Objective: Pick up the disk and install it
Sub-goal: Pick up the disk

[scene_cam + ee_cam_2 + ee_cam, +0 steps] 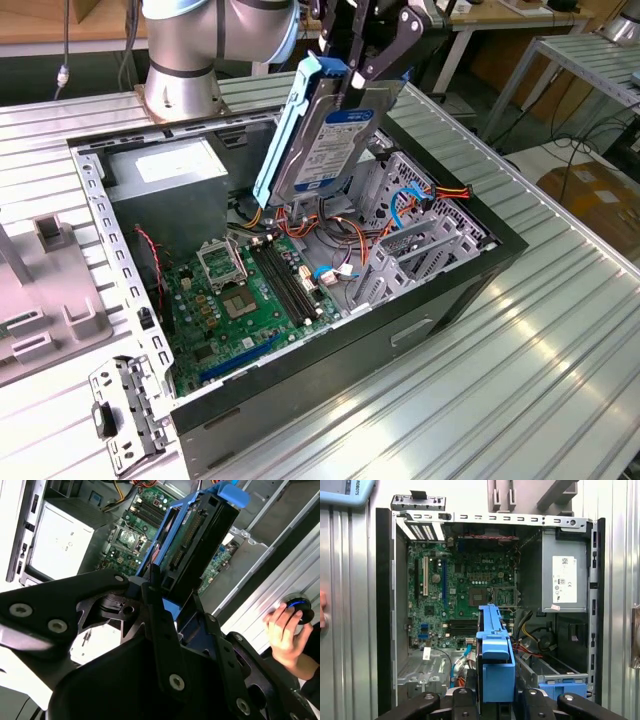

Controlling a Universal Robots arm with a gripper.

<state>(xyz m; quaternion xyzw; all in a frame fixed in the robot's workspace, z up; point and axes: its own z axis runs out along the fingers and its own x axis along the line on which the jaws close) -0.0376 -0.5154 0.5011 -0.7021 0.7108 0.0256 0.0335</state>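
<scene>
- Hand (358,72) pinches the upper end of the disk (325,140), with black fingers (388,50) pressed together on it.
- Disk hangs tilted in the air over the open computer case (455,290), its label facing the exterior camera.
- Its lower edge is near the orange cables (335,225); whether they touch I cannot tell.
- Metal cage (425,235) stands just beside the disk, and the motherboard (250,290) lies below.
- Both blue side rails have free air around them above the case rim.

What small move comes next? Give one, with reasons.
Probably lower it slowly toward the metal cage: the tool grips the disk, which hangs tilted above the open case, its lower end over loose cables.
</scene>
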